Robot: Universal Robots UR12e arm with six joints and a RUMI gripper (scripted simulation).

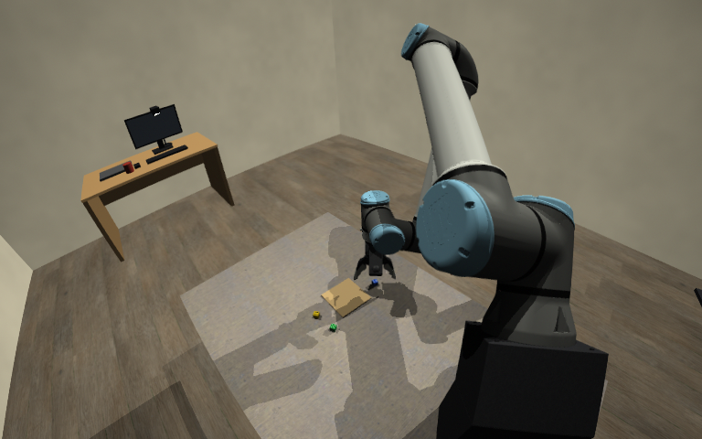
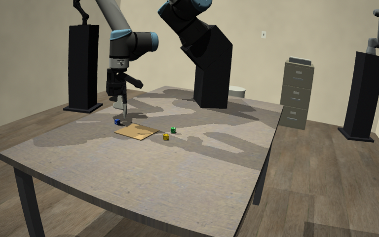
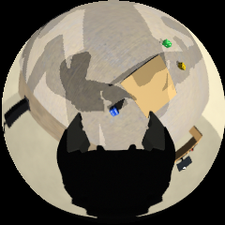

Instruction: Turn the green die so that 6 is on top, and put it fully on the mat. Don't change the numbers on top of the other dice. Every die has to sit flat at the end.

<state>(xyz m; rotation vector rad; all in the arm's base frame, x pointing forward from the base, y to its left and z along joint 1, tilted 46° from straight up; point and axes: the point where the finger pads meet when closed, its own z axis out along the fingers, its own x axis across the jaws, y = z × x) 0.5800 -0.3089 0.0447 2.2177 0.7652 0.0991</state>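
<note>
The green die (image 1: 333, 326) sits on the table off the tan mat (image 1: 345, 296), close to the mat's near corner; it also shows in the exterior view (image 2: 172, 130) and the wrist view (image 3: 166, 43). Its top number is too small to read. The yellow die (image 1: 316, 314) lies beside it, also off the mat (image 2: 136, 131). The blue die (image 1: 374, 282) lies at the mat's far side. My gripper (image 1: 375, 273) is open and empty, hovering above the table near the blue die (image 3: 113, 111), far from the green die.
The robot's black base (image 2: 210, 81) stands on the table behind the dice. Black pillars (image 2: 83, 66) and a filing cabinet (image 2: 296, 93) stand around the table. A desk with a monitor (image 1: 153, 160) stands far off.
</note>
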